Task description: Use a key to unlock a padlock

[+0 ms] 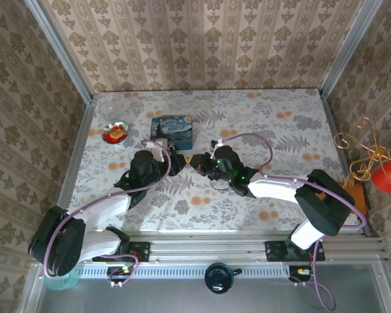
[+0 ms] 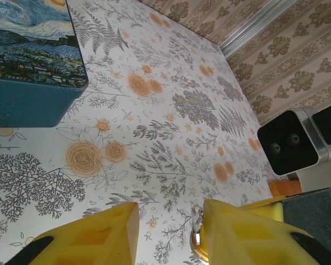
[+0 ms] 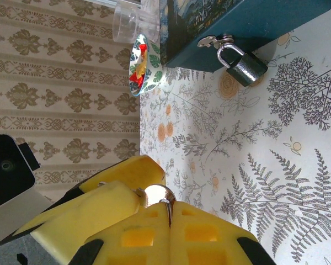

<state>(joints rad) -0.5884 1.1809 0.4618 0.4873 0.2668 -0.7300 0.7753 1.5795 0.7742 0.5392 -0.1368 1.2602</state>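
The small dark padlock (image 3: 245,67) hangs by its silvery shackle from the hasp of the blue starry-night tin (image 3: 254,25) (image 1: 173,128) (image 2: 33,61). My right gripper (image 3: 170,207) (image 1: 197,163) is shut on the key (image 3: 159,194), whose round silver head sticks out past the fingertips. My left gripper (image 2: 171,221) (image 1: 177,162) meets it tip to tip in front of the tin. Its jaws stand apart around the key (image 2: 197,234). The key lies against one of its yellow fingers (image 2: 237,232), and a wide gap separates it from the other.
A small patterned dish (image 1: 115,133) (image 3: 143,65) with red and yellow bits sits left of the tin. A copper wire ornament with a red piece (image 1: 378,166) stands beyond the table's right edge. A dark cup (image 1: 218,277) sits by the near rail. Metal frame posts border the table.
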